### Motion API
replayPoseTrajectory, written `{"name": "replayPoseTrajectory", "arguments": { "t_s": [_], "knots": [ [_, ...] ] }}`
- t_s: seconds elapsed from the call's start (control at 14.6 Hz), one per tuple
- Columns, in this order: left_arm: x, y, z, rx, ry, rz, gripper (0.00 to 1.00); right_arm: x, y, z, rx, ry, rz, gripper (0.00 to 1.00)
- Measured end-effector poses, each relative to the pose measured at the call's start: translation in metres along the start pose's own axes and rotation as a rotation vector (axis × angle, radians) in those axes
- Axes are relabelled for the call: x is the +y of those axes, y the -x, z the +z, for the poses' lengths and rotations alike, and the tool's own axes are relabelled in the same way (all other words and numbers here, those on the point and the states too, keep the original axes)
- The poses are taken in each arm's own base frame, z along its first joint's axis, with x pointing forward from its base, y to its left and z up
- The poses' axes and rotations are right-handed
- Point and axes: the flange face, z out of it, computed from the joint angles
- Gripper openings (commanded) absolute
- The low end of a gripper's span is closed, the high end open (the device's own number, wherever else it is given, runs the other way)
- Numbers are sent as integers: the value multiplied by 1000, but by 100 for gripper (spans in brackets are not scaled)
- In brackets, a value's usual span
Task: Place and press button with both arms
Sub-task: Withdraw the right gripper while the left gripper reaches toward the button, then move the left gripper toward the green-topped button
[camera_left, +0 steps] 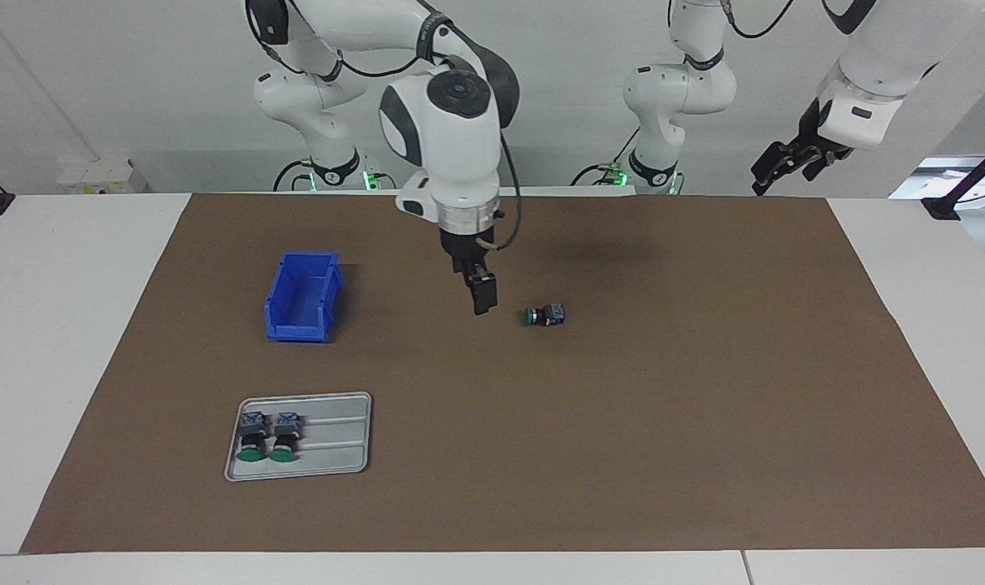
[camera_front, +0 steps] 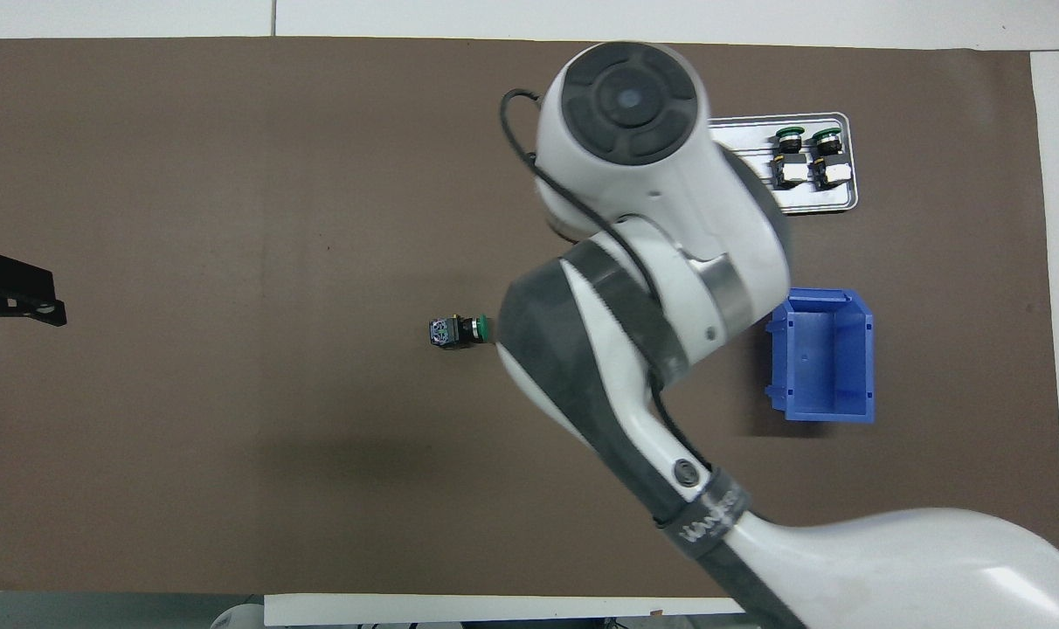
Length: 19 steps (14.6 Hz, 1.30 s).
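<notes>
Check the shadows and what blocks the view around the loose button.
Facing view: the button is clear on the mat, with a soft arm shadow nearer the robots. Overhead view: the right arm hides its own pincer and almost touches the button's green cap in image.

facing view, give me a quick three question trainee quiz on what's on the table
1. True or false: the small green-capped push-button switch on the brown mat lies on its side.
2. How many such switches lie on the grey metal tray? A one, B two, C three.
3. Fill in: the blue plastic bin is ____ to the robots than the tray.

Key: 1 true. 2 B. 3 nearer.
</notes>
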Motion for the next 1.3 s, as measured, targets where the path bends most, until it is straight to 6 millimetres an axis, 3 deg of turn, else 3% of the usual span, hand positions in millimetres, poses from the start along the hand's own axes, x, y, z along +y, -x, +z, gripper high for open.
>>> {"name": "replayPoseTrajectory", "arguments": {
  "t_s": [0.27,0.68,0.82,1.02,1.3],
  "knots": [
    [50,14,24,9,-12,-138,100,36,-81,-43,-19,56,-241,99],
    [125,42,73,25,13,-315,96,112,-179,-103,-79,113,-750,99],
    [152,54,87,37,36,-365,96,123,-185,-110,-89,108,-882,99],
    [186,62,110,2,57,-493,96,133,-189,-105,-115,126,-967,99],
    [233,63,154,1,58,-670,96,171,-235,-101,-149,134,-1015,99]
  ]
}}
